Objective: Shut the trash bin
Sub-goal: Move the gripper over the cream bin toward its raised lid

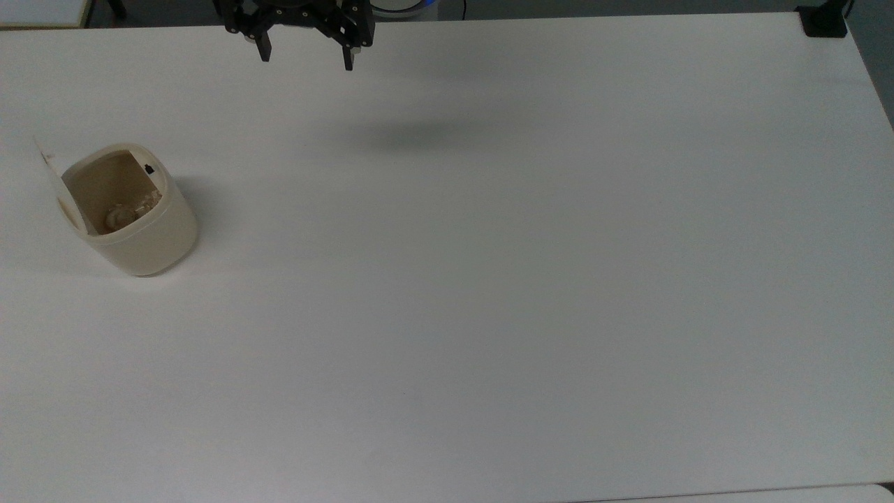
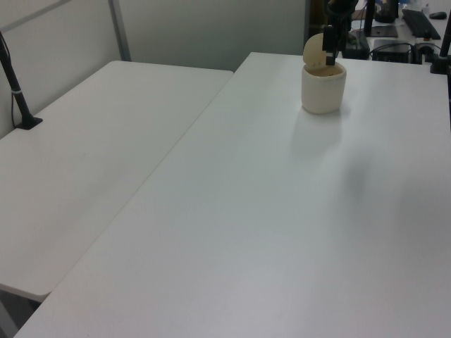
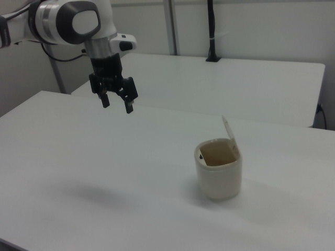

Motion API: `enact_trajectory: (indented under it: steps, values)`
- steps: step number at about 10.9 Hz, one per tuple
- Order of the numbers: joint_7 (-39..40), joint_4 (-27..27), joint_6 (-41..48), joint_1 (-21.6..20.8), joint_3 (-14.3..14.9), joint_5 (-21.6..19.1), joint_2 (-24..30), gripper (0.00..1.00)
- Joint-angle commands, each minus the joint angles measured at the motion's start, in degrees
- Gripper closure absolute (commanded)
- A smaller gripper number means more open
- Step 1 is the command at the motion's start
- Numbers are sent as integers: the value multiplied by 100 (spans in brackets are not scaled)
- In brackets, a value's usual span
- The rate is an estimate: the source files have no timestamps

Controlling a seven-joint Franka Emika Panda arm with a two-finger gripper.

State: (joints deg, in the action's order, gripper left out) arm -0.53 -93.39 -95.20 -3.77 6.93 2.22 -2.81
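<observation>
White table (image 1: 489, 314) lay under the claw (image 1: 307, 59), bare top, with a soft shadow (image 1: 412, 136) on it just below the claw and toward the top view's right. Black mount block (image 1: 824, 21) sat at the table corner, far off to the top view's right of the claw. Second white table (image 3: 251, 89) stood behind the claw in the right view, and a black pole (image 3: 211, 31) was clamped at its back edge. Grey partition wall (image 3: 272, 26) was behind that.

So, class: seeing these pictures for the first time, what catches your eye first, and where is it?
The open bin stands alone on the white table, near the top view's left edge, its lid standing up and some scraps inside. The black gripper hangs open in the air well apart from it, toward the right view's upper left.
</observation>
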Motion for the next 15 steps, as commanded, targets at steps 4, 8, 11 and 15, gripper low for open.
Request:
enact_trajectory:
  steps: [4,8,11,15]
  values:
    - [228,-75,-376,-10,221,7,44,0]
    - [228,-74,-385,-10,221,7,44,0]
    - [228,-66,-411,-1,230,7,35,34]
    - [-531,-31,-420,26,274,-159,17,62]
